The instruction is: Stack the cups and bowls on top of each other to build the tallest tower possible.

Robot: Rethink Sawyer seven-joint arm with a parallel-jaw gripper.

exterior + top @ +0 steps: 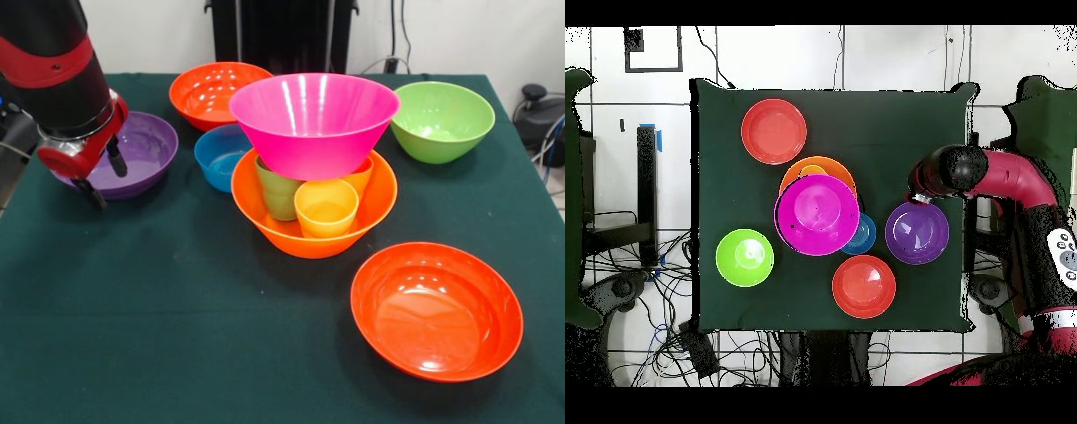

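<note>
Nearest, the red-orange bowl (437,309) sits idle while the end effector (101,177), fingers apart and empty, should clamp the purple bowl's (146,146) near rim squarely.

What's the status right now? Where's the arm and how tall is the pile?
Tool open, empty, over purple bowl. Tower: pink bowl on three cups in light orange bowl. Five bowls loose on table, none blocking.

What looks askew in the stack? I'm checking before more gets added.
The pink bowl rests on the three cups inside the light orange bowl, and overhangs toward the blue bowl, off-centre.
</note>
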